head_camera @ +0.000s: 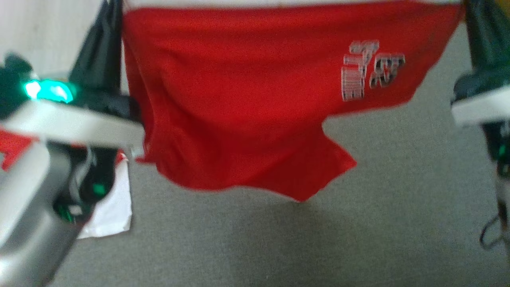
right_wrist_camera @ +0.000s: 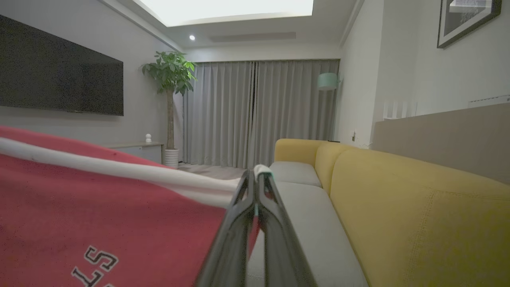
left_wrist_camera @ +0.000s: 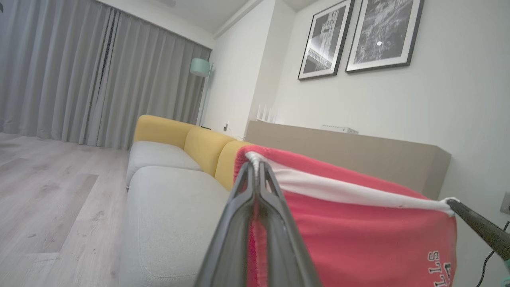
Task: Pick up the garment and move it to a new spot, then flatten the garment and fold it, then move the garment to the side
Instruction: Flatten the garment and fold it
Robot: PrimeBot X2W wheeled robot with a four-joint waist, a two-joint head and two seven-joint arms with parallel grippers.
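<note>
Hanging in the air between two grippers is one red garment [head_camera: 239,99], spread wide above the gray seat [head_camera: 398,207] of a yellow-backed sofa [right_wrist_camera: 398,207].

At the left end, the left gripper [left_wrist_camera: 255,166] has its two dark fingers pressed together on the garment's top corner, pinching the end of the single white edge band [left_wrist_camera: 338,188]. Under that arm, one white cloth [head_camera: 111,207] lies on the seat, apart from the hanging garment.

From that pinch the band runs taut across the top, and the red cloth drops below it in loose folds. The lower hem sags deepest around the middle and rises towards the right. One patch of pale lettering [head_camera: 370,69] sits on the right part of the cloth.

At the right end, the right gripper [right_wrist_camera: 257,175] is likewise closed tight, its two fingers nipping the other end of the white band. So the garment hangs by its two top corners, one in each set of jaws, with nearly all of it below and between the fingertips and no part touching the seat.

On the wall behind the sofa hang two framed pictures [left_wrist_camera: 326,40].
</note>
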